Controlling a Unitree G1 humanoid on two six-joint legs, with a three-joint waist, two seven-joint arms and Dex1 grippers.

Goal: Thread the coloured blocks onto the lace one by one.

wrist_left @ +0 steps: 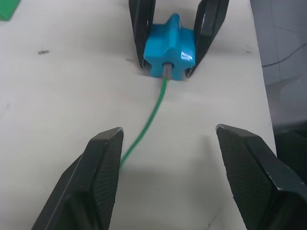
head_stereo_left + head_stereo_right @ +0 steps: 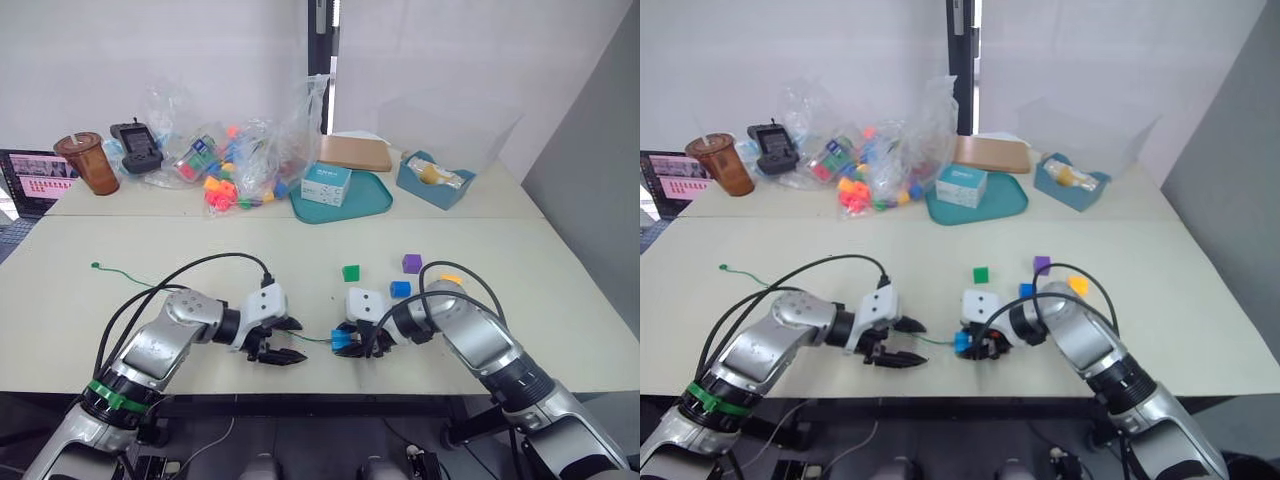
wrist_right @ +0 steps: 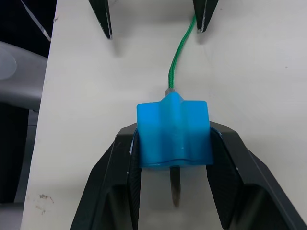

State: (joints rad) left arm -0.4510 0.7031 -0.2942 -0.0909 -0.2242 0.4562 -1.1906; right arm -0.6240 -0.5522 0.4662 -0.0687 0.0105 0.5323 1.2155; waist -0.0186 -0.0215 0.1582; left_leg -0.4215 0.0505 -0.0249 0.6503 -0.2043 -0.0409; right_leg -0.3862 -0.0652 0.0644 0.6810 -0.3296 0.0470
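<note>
Pale, matte tabletop fills the lower half of the head view, faintly scuffed. Near the bottom centre the right gripper clamps a light blue block between its two black fingers — glossy moulded plastic with a ridged, star-like outline. The lace, a thin braided green cord, enters the block's hole, and its stiff dark tip pokes out on the far side, between the fingers.

Just left of it the left gripper sits spread wide, its textured black pads clear of the cord, which runs close beside one pad; it holds nothing. The lace trails on to a small knot at the left of the frame.

Further up, right of centre, lie loose blocks: green, dark blue, purple and orange-yellow.

Along the far edge — a crinkly clear bag of bright toys, a teal tray and a brown plastic cup.
</note>
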